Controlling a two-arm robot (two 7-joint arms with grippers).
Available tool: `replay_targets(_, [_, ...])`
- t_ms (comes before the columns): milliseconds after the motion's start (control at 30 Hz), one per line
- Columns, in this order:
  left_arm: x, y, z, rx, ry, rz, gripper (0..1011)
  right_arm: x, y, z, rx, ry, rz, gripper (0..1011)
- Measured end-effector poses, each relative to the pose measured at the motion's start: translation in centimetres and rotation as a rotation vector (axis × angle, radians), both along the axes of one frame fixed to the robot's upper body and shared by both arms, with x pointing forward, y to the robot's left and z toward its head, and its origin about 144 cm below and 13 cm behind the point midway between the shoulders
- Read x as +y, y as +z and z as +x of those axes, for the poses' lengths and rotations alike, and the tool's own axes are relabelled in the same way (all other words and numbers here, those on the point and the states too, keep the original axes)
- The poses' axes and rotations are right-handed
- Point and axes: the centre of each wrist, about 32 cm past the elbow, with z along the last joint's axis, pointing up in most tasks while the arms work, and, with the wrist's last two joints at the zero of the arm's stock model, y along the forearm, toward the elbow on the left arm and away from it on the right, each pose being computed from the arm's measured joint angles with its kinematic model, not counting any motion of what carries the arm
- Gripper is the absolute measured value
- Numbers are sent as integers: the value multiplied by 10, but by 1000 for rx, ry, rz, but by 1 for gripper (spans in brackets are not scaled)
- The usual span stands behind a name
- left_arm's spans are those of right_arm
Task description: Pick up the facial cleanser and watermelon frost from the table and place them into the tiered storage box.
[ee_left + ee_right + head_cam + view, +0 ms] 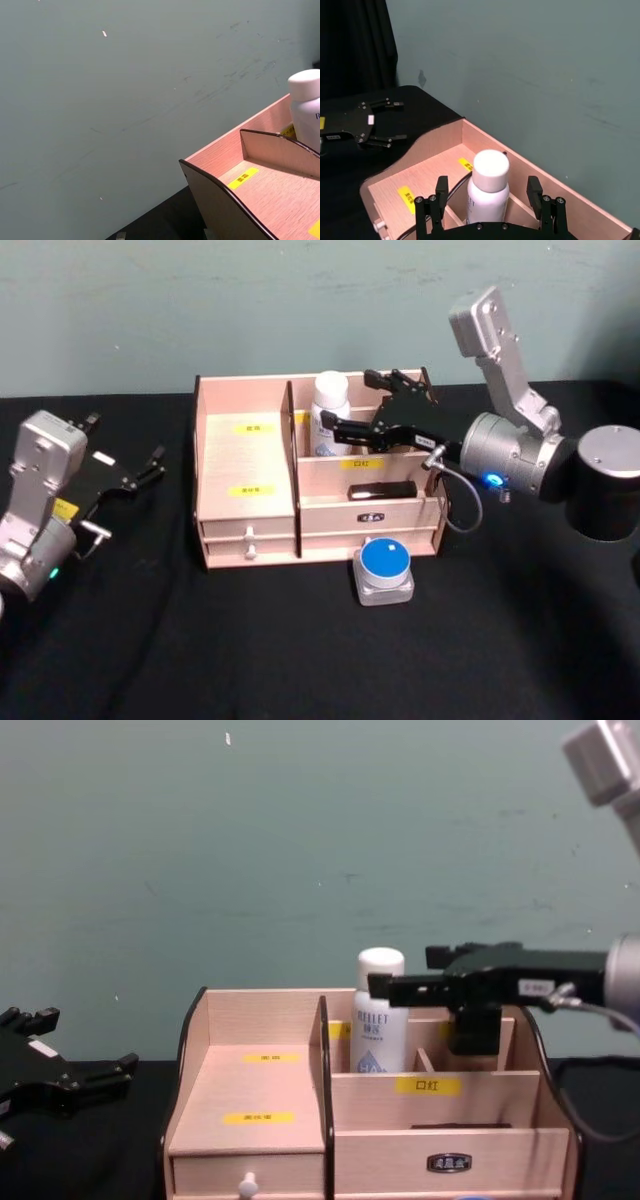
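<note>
The facial cleanser (pixel 330 405), a white bottle with a white cap, stands upright in a back compartment of the tiered storage box (pixel 245 455). My right gripper (pixel 350 400) hovers at the bottle's neck, open, with a finger (pixel 441 189) on each side of the cleanser (pixel 489 185) and a gap to both. In the chest view the gripper (pixel 405 975) sits just right of the bottle (pixel 378 1020). The watermelon frost (pixel 385 568), a small grey case with a round blue lid, lies on the table in front of the box. My left gripper (pixel 130 478) rests open at the far left.
A black cloth covers the table (pixel 200 640) and a teal wall stands close behind the box. A dark flat item (pixel 382 490) lies in the middle tier. Small drawers with a white knob (pixel 249 537) face me. The box's left compartments (pixel 265 1090) hold nothing.
</note>
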Motion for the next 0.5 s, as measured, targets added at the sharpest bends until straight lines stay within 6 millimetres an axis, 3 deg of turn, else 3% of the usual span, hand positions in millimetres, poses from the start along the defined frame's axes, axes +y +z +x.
replay_targets(333, [0, 0, 0, 0, 0, 0, 1001, -17, 33, -43, -10, -17, -5, 1000])
replay_targets(500, [0, 0, 0, 0, 0, 0, 1001, -23, 34, -82, 37, -12, -24, 1000])
